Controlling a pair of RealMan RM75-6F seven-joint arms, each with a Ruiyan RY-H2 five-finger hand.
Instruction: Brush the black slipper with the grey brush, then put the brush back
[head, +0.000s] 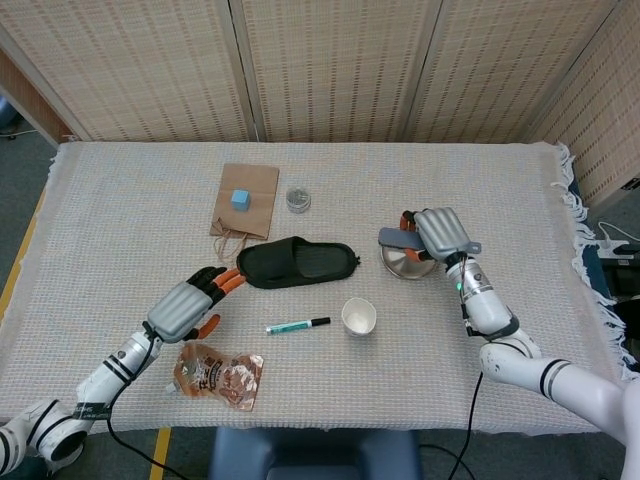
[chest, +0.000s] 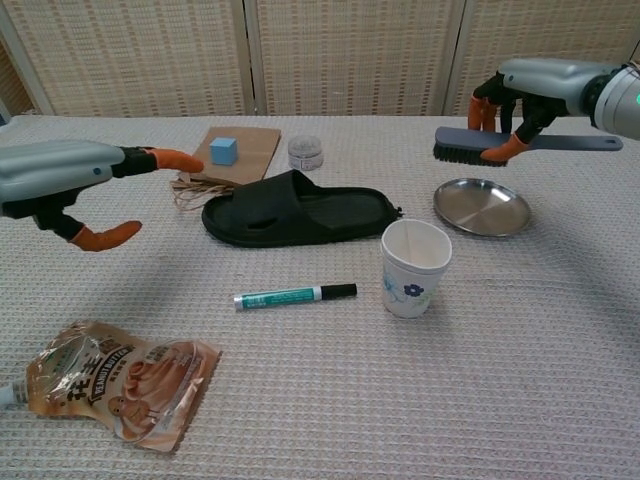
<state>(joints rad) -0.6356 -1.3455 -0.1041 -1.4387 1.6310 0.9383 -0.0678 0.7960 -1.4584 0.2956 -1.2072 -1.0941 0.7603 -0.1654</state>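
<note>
The black slipper (head: 297, 262) (chest: 297, 210) lies on its side-to-side axis at the middle of the table. My right hand (head: 441, 233) (chest: 535, 82) grips the grey brush (head: 399, 238) (chest: 478, 148) and holds it in the air above the left part of the steel plate (head: 407, 262) (chest: 482, 207), bristles down. My left hand (head: 188, 307) (chest: 70, 178) hovers open, fingers spread, just left of the slipper's toe end and apart from it.
A paper cup (head: 359, 316) (chest: 415, 266) and a green marker (head: 298, 325) (chest: 294, 295) lie in front of the slipper. A snack pouch (head: 219, 375) (chest: 112, 380) sits front left. Behind are a brown paper bag with a blue cube (head: 240, 199) (chest: 223, 151) and a small tin (head: 298, 199) (chest: 305, 152).
</note>
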